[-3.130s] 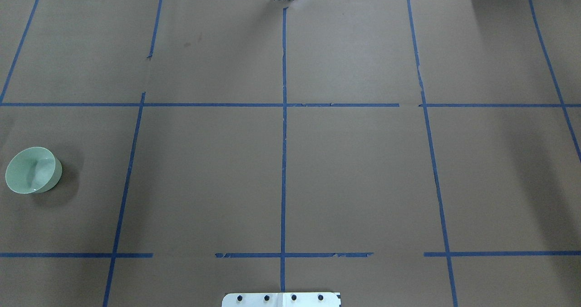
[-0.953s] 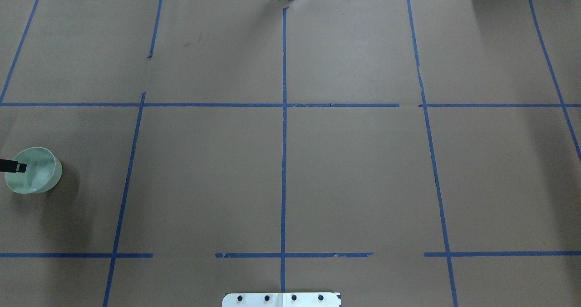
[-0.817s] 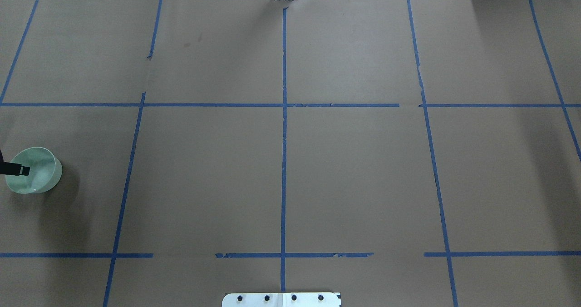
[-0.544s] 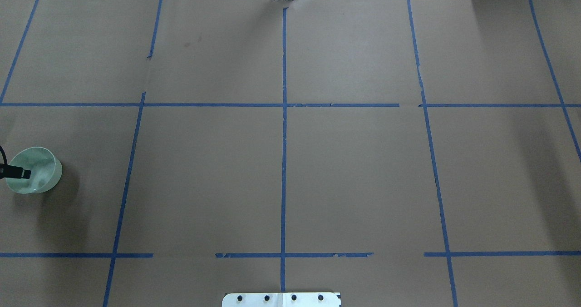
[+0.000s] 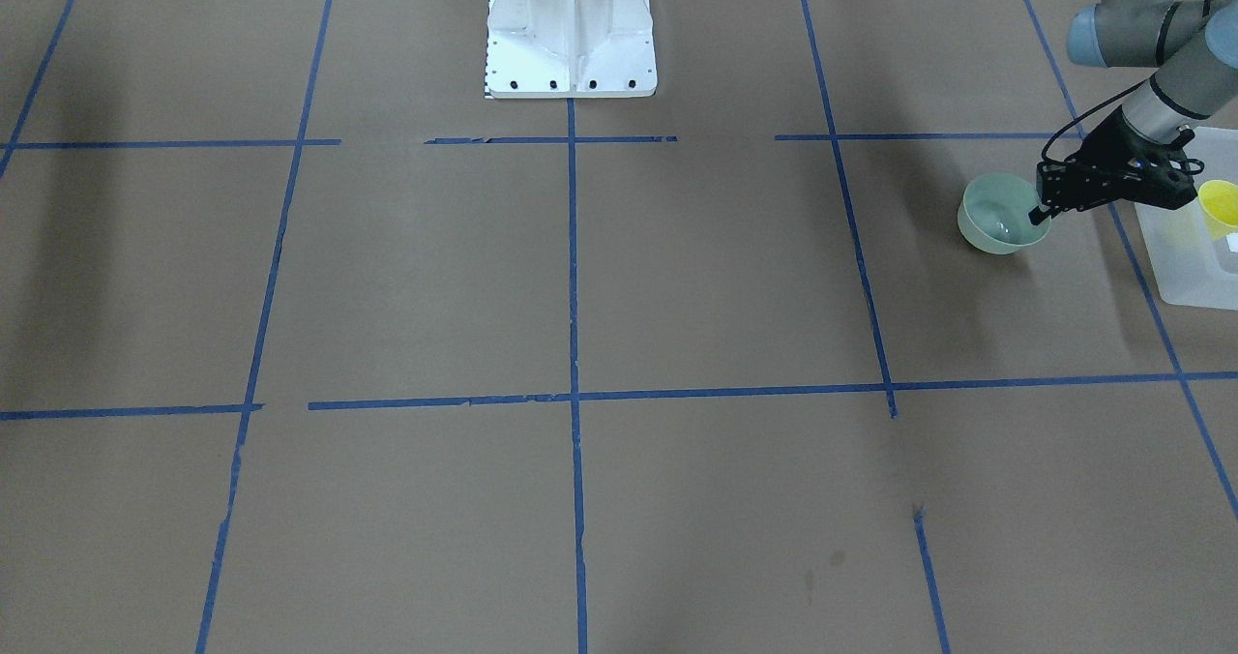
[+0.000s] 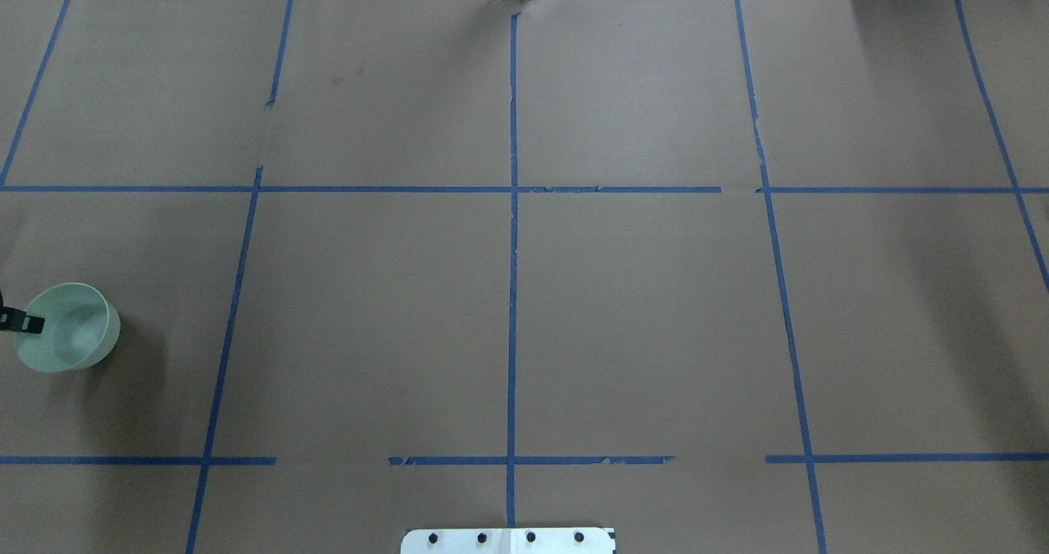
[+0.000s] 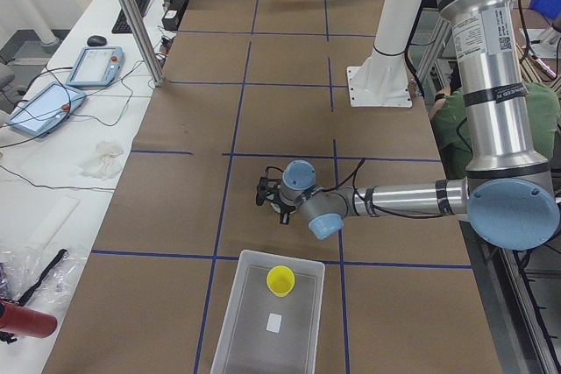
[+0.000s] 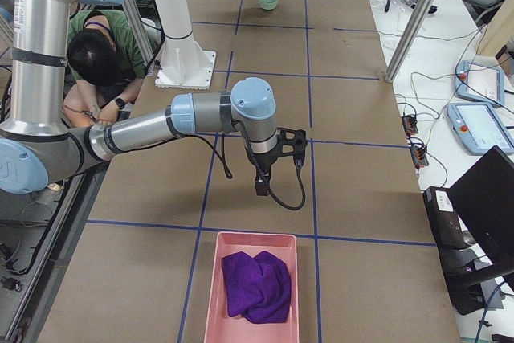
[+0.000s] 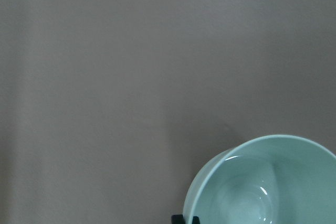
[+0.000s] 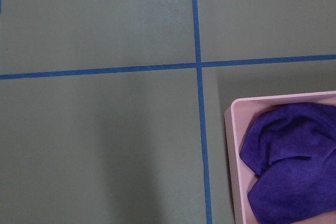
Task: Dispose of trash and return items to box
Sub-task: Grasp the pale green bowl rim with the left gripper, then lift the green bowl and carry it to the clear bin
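The pale mint-green bowl (image 6: 74, 341) is at the table's far left; it also shows in the front view (image 5: 996, 219) and the left wrist view (image 9: 273, 182). My left gripper (image 6: 29, 323) (image 5: 1040, 211) is shut on the bowl's rim, one finger inside the bowl. The yellow cup (image 5: 1221, 207) (image 7: 280, 280) stands inside the frosted-white box (image 5: 1185, 267) (image 7: 254, 339), just beyond the bowl. My right gripper (image 8: 277, 158) hangs over bare table near a pink tray; it is open.
A pink tray (image 8: 210, 295) (image 10: 233, 156) holding a purple cloth (image 8: 257, 285) (image 10: 289, 161) sits at the table's right end. The robot's white base (image 5: 569, 35) stands at the middle of the near edge. Blue tape lines cross the brown table.
The left gripper came in from the left edge and closed on the bowl's rim. The bowl has since shifted a little toward the robot and looks slightly larger.
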You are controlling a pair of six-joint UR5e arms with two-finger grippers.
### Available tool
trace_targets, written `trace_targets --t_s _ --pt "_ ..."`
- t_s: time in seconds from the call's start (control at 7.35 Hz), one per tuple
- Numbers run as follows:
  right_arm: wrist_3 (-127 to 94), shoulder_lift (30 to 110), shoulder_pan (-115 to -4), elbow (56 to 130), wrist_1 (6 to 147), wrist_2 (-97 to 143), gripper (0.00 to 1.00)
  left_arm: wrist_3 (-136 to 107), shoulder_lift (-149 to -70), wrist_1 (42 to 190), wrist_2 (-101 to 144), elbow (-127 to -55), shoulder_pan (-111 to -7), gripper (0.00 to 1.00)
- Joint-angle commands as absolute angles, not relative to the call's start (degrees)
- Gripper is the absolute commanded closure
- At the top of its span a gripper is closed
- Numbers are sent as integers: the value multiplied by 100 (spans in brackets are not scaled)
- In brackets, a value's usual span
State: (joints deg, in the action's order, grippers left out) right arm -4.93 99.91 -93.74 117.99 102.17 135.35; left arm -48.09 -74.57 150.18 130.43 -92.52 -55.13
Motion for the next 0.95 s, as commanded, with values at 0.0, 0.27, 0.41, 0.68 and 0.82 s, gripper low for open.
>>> trace_targets --t_s 0.0,0.27,0.41,0.68,0.82 --pt "-528 10168 -9062 11777 9767 13544 0 -4773 -7269 14994 14172 -9702 -6034 100" --pt "-474 10510 -8781 11516 9188 13474 0 -4607 -7242 14994 14449 -9686 -6520 100" --pt "-483 10581 -8772 11253 8828 13456 0 -4292 -7233 14968 14449 -9616 -6739 100" --pt "-448 10591 -8754 10778 8238 13211 0 -3189 -7286 14209 14406 -9563 -7248 100" --pt "-466 10539 -8754 10610 8227 13245 0 -2407 -7382 13533 14388 -9562 -7669 100"
